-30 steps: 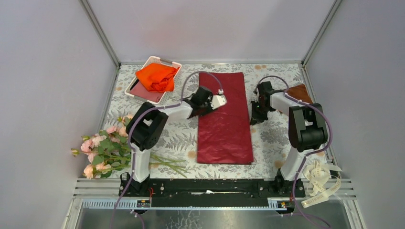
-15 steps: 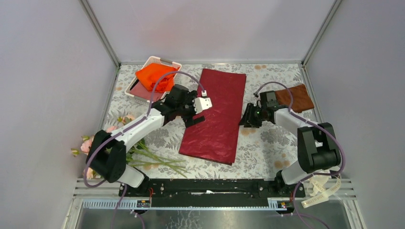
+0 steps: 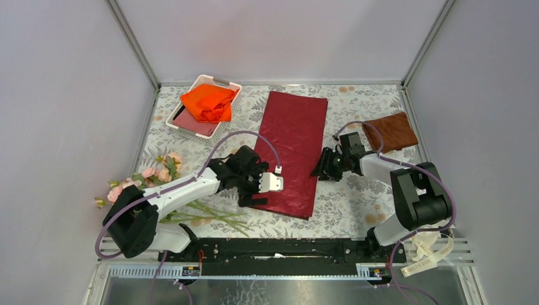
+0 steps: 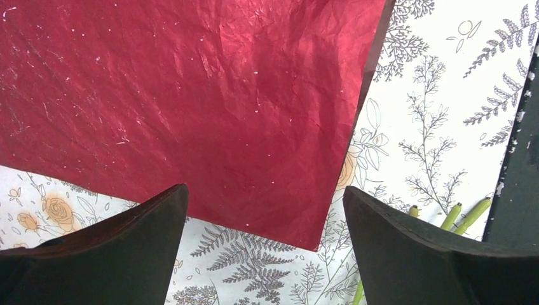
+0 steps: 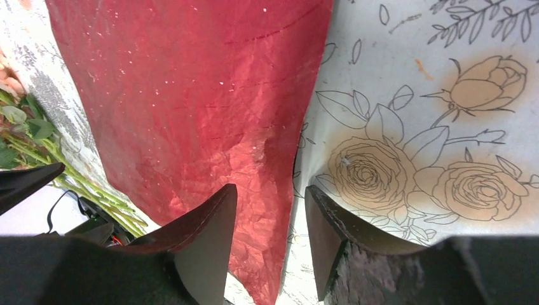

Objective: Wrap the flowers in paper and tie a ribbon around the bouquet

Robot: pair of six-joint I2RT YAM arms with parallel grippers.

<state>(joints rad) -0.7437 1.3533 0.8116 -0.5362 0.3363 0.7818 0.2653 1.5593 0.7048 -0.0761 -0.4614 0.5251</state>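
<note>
The paper [image 3: 289, 149] lies flat and slightly slanted in the middle of the table [image 3: 362, 187], with the flowers [image 3: 136, 190] well apart at the left edge. The left gripper [image 4: 264, 197] hovers over the paper's near left corner, jaws spread wide and empty. The right gripper [image 5: 270, 194] straddles the paper's right edge, jaws parted and gripping nothing.

Dark red crinkly paper [image 3: 289, 152] flat, askew, centre; pale pink flowers [image 3: 136, 190] lying near-left; cream ribbon [image 3: 427, 244] heaped near-right
</note>
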